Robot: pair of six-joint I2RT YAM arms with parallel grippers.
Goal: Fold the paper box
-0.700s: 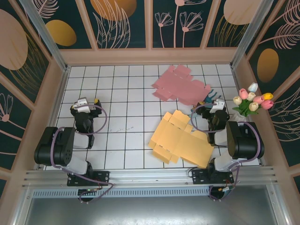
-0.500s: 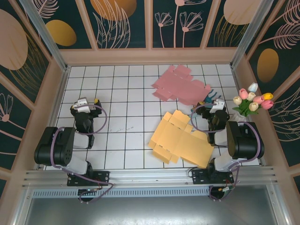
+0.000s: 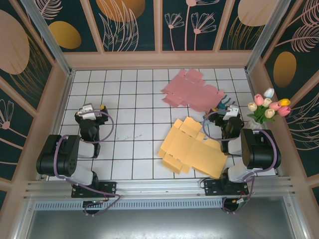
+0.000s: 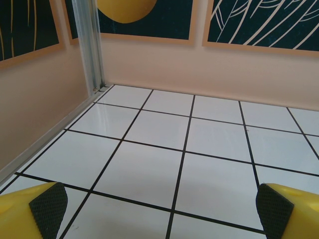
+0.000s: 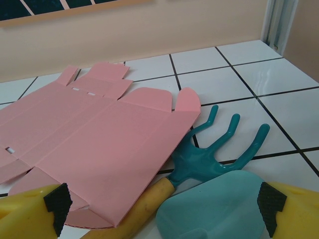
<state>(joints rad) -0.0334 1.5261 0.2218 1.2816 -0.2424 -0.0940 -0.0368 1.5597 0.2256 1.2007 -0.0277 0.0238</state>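
Note:
Two flat, unfolded paper box blanks lie on the white tiled floor. The pink one (image 3: pixel 192 93) is at the back right and the orange one (image 3: pixel 192 148) is nearer, right of centre. My right gripper (image 3: pixel 229 111) stands open just right of both, its yellow fingers (image 5: pixel 30 214) wide apart. The pink blank (image 5: pixel 94 134) lies flat ahead of it to the left, untouched. My left gripper (image 3: pixel 89 109) rests at the left side, far from both blanks. In its own view the left gripper (image 4: pixel 162 211) is open over bare tile.
A teal hand rake (image 5: pixel 217 149) with a yellow handle and a teal scoop (image 5: pixel 214 211) lie on the floor between my right fingers, the rake's handle tucked under the pink blank's edge. A tulip bunch (image 3: pixel 269 107) stands at the right wall. Panel walls (image 3: pixel 159 59) enclose the floor.

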